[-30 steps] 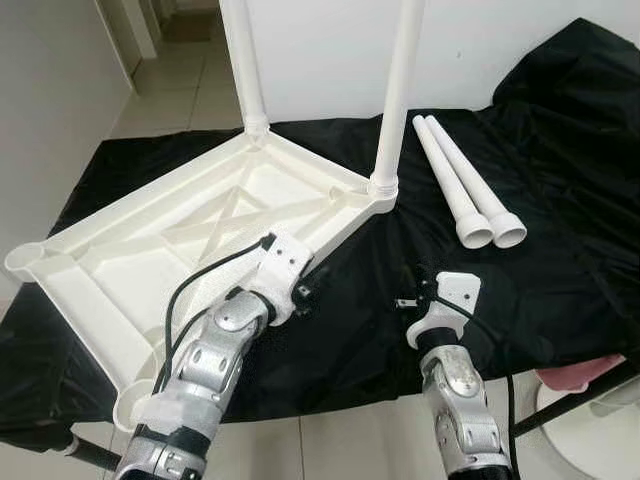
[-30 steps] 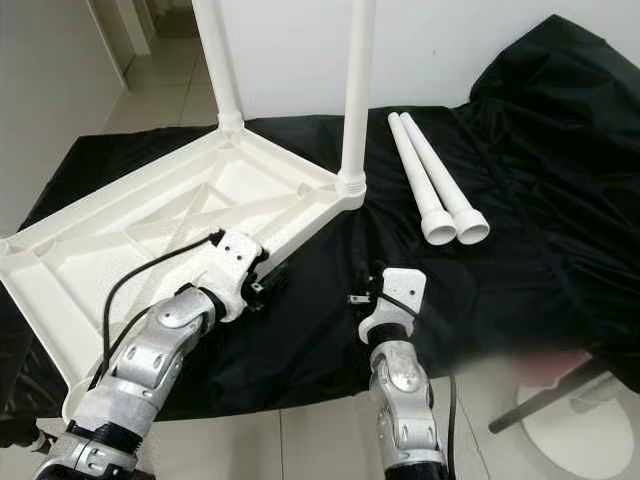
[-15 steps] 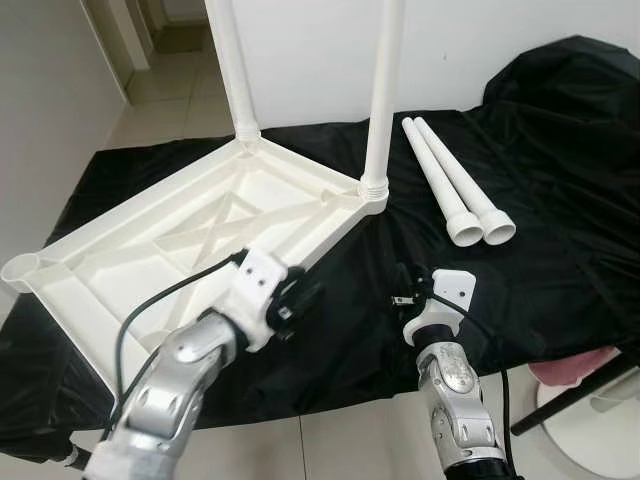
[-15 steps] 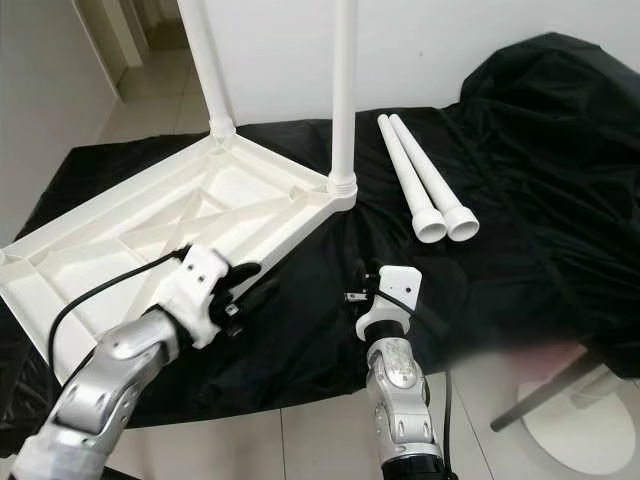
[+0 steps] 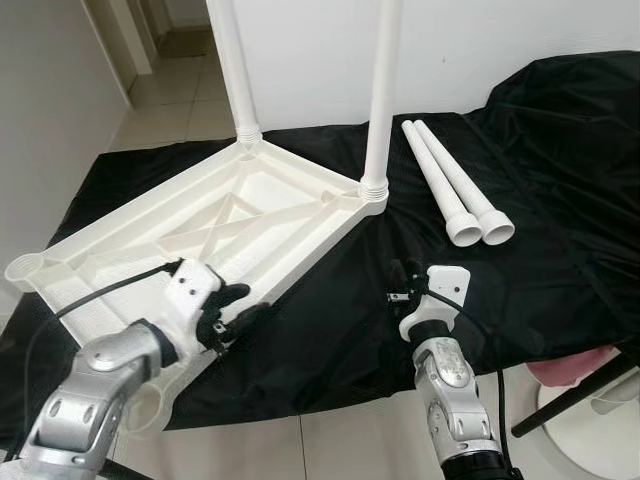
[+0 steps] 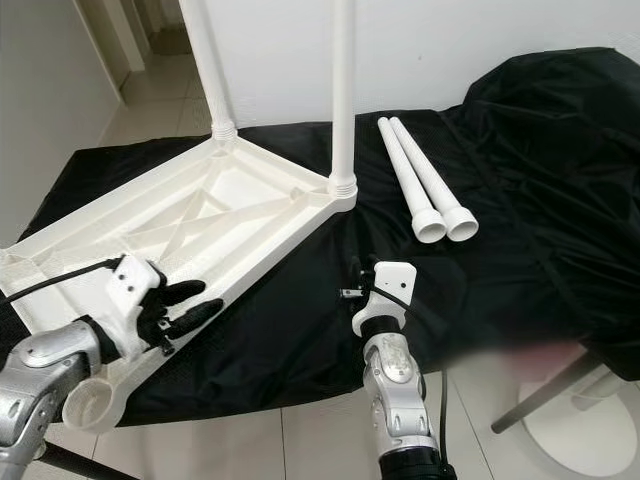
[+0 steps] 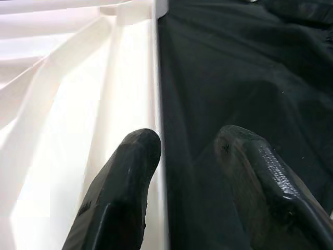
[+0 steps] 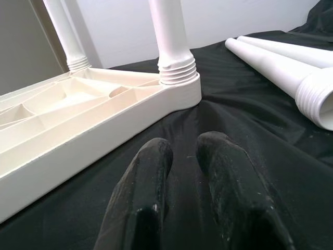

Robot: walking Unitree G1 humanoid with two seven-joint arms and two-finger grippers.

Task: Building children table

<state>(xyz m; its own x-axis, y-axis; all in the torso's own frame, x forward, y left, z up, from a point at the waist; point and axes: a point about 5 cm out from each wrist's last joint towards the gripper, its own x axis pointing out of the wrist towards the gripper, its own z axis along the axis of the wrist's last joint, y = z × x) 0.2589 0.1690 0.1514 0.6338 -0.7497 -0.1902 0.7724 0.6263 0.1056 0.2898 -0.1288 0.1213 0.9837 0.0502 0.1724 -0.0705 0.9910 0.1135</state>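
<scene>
The white plastic tabletop [image 5: 250,215] lies upside down on a black cloth [image 5: 340,320]. Two white legs [image 5: 383,90] stand screwed into its far corners. Two loose legs [image 5: 455,180] lie side by side on the cloth to the right. An empty leg socket [image 6: 88,400] shows at the near corner. My left gripper [image 5: 242,303] is open at the tabletop's near right rim; in the left wrist view one finger [image 7: 130,172] is over the white plastic and the other over the cloth. My right gripper [image 5: 405,275] hovers low over the cloth with its fingers [image 8: 151,172] close together, holding nothing.
The black cloth bunches up high at the far right [image 5: 570,120]. A white wall stands behind the table, and tiled floor runs off to the left. A pink object [image 5: 575,372] and a round white base [image 5: 590,430] sit off the near right corner.
My left arm has drawn back and to the left along the tabletop's rim, toward the near corner. The right gripper has hardly moved.
</scene>
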